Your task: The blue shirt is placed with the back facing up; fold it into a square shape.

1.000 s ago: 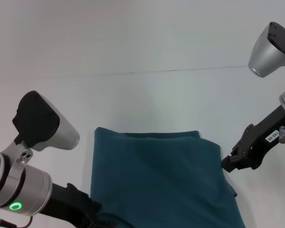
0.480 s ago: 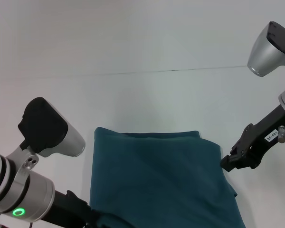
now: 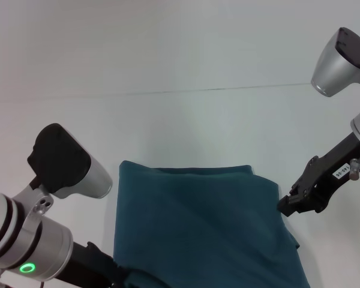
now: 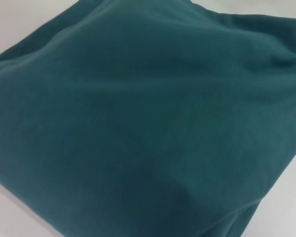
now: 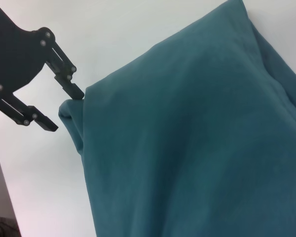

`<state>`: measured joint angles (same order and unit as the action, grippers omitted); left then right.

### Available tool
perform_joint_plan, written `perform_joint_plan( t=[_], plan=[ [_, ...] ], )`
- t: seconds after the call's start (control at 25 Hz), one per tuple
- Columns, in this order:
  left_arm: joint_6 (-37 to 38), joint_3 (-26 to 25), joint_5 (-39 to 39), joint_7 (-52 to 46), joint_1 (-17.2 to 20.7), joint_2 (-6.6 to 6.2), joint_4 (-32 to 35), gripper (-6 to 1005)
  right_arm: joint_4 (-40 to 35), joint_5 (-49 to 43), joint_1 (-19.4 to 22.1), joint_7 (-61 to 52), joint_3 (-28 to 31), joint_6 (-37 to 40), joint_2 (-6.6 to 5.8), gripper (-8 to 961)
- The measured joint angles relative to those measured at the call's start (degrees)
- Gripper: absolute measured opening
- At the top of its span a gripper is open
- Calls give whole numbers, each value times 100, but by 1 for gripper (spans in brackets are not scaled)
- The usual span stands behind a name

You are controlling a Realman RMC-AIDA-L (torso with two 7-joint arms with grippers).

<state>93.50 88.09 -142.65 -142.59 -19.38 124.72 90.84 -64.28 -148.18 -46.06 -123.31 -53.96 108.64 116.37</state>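
Note:
The blue shirt point(image 3: 198, 228) lies folded into a rough rectangle on the white table point(image 3: 186, 126), plain side up, running off the near edge of the head view. My right gripper point(image 3: 283, 208) is at the shirt's right edge. In the right wrist view it point(image 5: 65, 110) stands open, one fingertip point(image 5: 77, 93) touching a bunched corner of the shirt point(image 5: 187, 138). My left gripper point(image 3: 108, 275) is low at the shirt's near left corner, mostly hidden by its own arm. The left wrist view is filled with shirt cloth point(image 4: 148, 118).
A thin seam line point(image 3: 168, 92) crosses the white table behind the shirt. Bare table surface lies beyond and to both sides of the cloth. The right arm's silver elbow housing point(image 3: 339, 63) hangs at the upper right.
The left arm has shifted slightly toward the shirt, its wrist housing sitting further right and lower. The right gripper and the shirt have hardly moved.

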Motion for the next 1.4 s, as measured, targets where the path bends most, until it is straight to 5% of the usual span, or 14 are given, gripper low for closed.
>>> perform_joint_plan(
  t=[0.44, 0.68, 0.76, 1.4],
  plan=[
    [-145, 226, -5, -46, -225, -17, -303, 498, 12, 0, 2, 0, 0, -50, 9, 0],
    [-283, 259, -88, -145, -246, -18, -331, 230, 20, 0, 15, 0, 0, -78, 9, -1],
    [-324, 296, -163, -195, -255, -18, -343, 43, 20, 0, 19, 0, 0, -83, 9, -1],
    [-283, 380, -150, 215, 210, 0, 320, 53, 83, 0, -25, -190, 4, -214, 11, 0]
  ],
)
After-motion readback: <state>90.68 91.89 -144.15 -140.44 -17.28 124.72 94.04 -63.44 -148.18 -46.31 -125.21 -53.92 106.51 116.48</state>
